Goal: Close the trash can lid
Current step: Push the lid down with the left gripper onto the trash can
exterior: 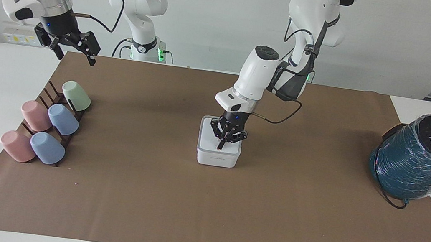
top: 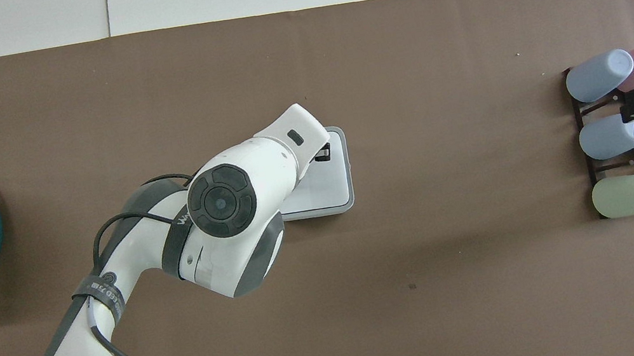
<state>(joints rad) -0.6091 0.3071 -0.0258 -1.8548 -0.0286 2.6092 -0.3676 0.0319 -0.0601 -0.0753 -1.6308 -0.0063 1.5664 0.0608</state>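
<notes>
With lid (exterior: pixel 213 136) lying flat on can (exterior: pixel 217 157) | left gripper (exterior: pixel 220 147) clenched, tip pressing lid: final seating | next: lift clear | right gripper (exterior: pixel 70 46) released, waiting over cups (exterior: pixel 48 126)

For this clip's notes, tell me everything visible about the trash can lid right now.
The lid is a square white top with rounded corners, plastic by its look, lying flat and level on the trash can inside its grey rim band, so no contents show. The can stands mid-table on the brown mat. The left gripper points down at a slant with its tip on the lid's surface, near the edge farthest from the robots. Nothing else touches it.
</notes>
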